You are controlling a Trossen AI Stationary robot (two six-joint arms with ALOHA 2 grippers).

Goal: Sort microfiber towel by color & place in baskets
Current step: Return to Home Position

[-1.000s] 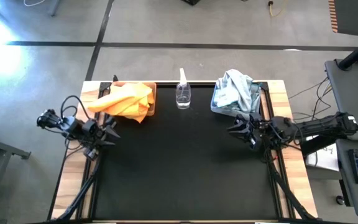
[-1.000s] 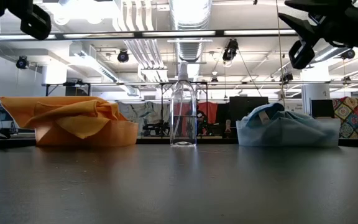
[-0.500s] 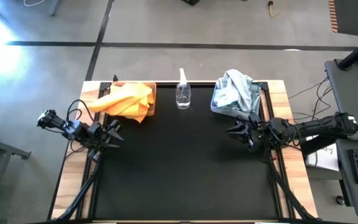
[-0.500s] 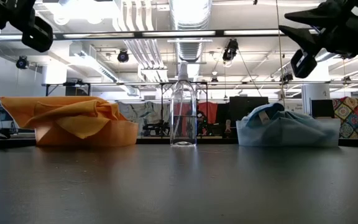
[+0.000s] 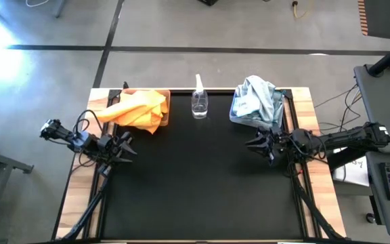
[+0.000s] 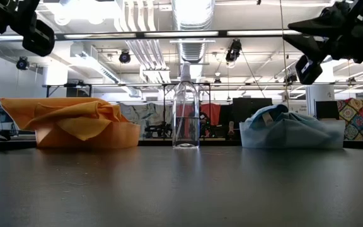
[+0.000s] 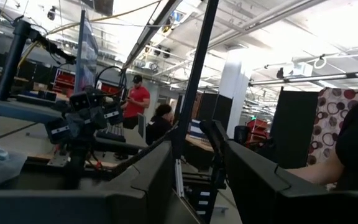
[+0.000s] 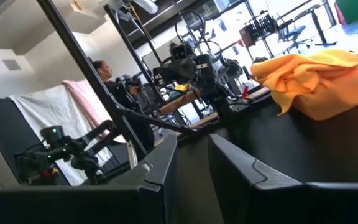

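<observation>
Several bright orange towels [image 5: 139, 109] are heaped in the tan brown basket [image 5: 166, 108] at the table's far left; they also show in the low view [image 6: 68, 120] and the right wrist view [image 8: 319, 81]. Pale blue towels [image 5: 256, 99] fill the grey-blue basket [image 6: 336, 135] at the far right. My left gripper [image 5: 128, 146] is open and empty above the table's left side. My right gripper [image 5: 252, 144] is mostly shut and empty above the right side, near the blue basket.
A clear spray bottle [image 5: 199, 100] stands between the two baskets at the far edge; it also shows in the low view [image 6: 186, 113]. The black mat [image 5: 202, 183] covers the table. People show in the room beyond the table [image 7: 132, 102].
My left gripper has moved a little toward the table's right. My right gripper has moved slightly down. The towels and baskets have kept still.
</observation>
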